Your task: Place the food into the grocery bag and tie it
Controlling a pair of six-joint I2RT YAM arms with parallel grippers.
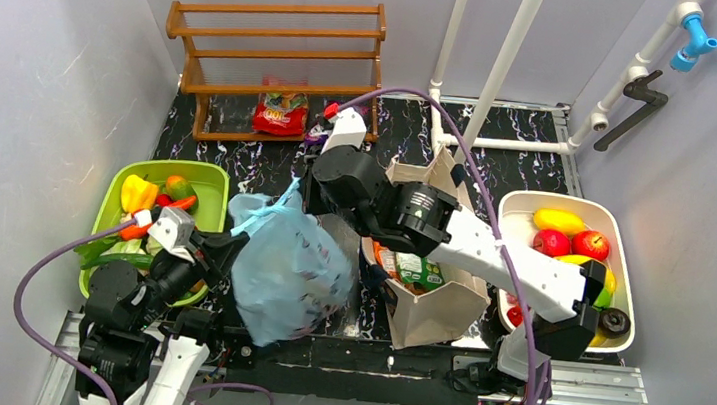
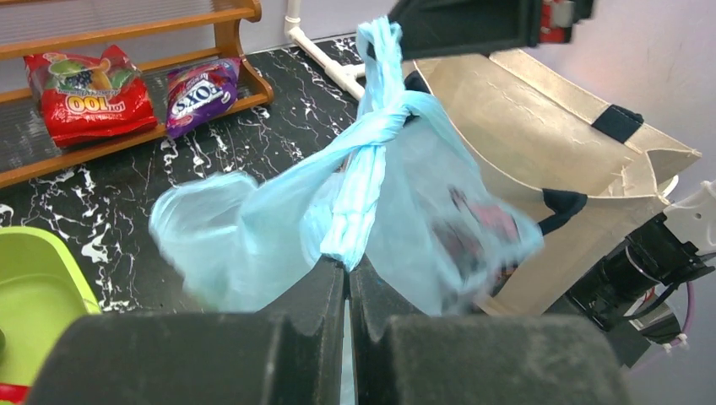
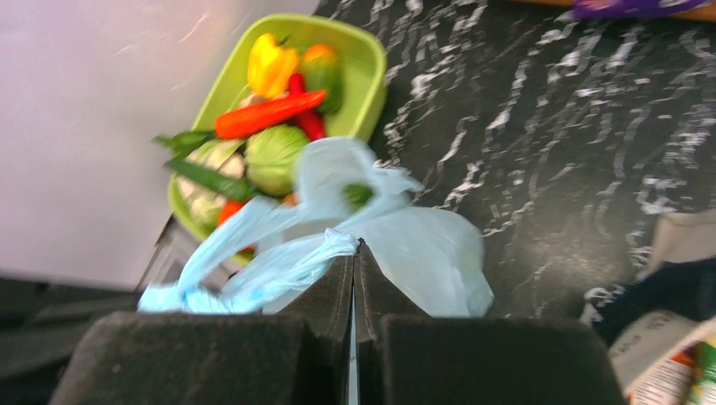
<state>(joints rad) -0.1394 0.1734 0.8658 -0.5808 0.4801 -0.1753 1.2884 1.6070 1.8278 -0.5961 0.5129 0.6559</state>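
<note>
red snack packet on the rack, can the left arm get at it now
Probably not: its jaws are shut on the grocery bag, and the right arm crowds the way to the rack.

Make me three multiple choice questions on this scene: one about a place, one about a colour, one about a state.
1. Where is the red snack packet?
A) on the bottom shelf of the wooden rack
B) in the white bin
C) inside the tote

2. What colour is the tub holding the vegetables?
A) white
B) lime green
C) navy

3. How are the left fingers?
A) spread wide
B) shut on nothing
C) shut on a twisted handle of the blue bag

Answers:
1 A, the packet lies on the rack's lowest shelf.
2 B, its rim and walls are lime green.
3 C, the left wrist view shows the twisted strand pinched between them.
</note>
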